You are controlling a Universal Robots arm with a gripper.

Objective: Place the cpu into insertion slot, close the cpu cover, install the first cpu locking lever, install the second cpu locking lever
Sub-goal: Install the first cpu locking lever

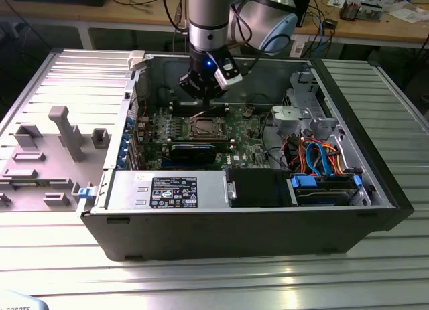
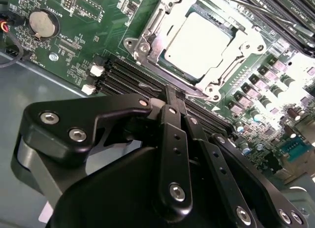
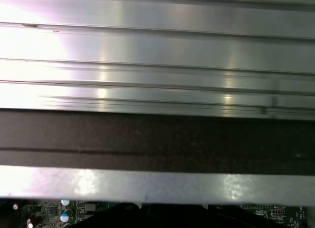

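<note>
The cpu [image 2: 197, 41] lies flat in the insertion slot [image 1: 203, 128], its silvery top showing through the window of the cpu cover [image 2: 147, 38]. The cover lies down over the chip. My gripper [image 2: 175, 92] hangs just above the green board beside the socket's edge, over the black memory slots [image 2: 123, 73]. Its black fingers [image 2: 170, 124] are pressed together with nothing between them. A thin metal lever [image 2: 150, 85] runs along the board close to the tips. In the exterior view the gripper [image 1: 203, 99] hovers just behind the socket inside the open computer case.
The case walls [image 1: 234, 223] ring the board. A black graphics card [image 1: 193, 151] and a power supply [image 1: 167, 189] lie in front of the socket. A drive cage with blue and orange cables [image 1: 322, 163] stands toward the exterior view's right. A grey panel [image 1: 53, 149] lies outside the case.
</note>
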